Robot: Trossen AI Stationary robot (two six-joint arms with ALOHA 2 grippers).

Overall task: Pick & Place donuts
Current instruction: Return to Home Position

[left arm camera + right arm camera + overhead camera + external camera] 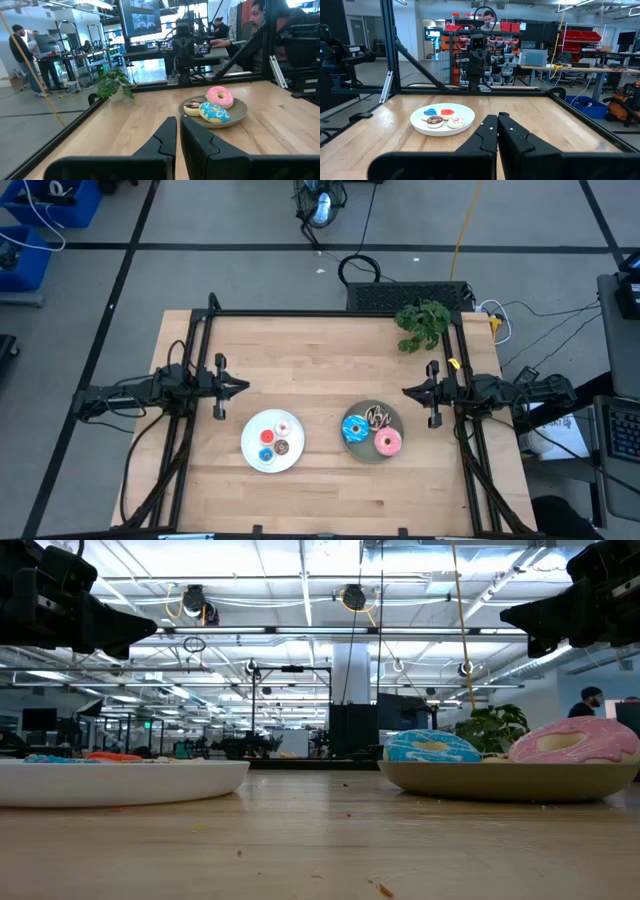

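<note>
Two robot arms rest at opposite sides of the counter (320,350), left hand (246,387) and right hand (404,391) each pressed together and empty; the blue donut (354,429), pink donut (388,442) and dark drizzled donut (377,416) lie on the grey plate (366,458), small donuts (283,427) on the white plate (252,442)

No text, label, brand, number or sign legible from my seat, in any view, except the brand name TROSSEN on the black robot arm at left of the right wrist view. Hanging dark flat screen (145,17), far in room beyond table, shows lit picture; any lettering on it too small for me to read.
</note>
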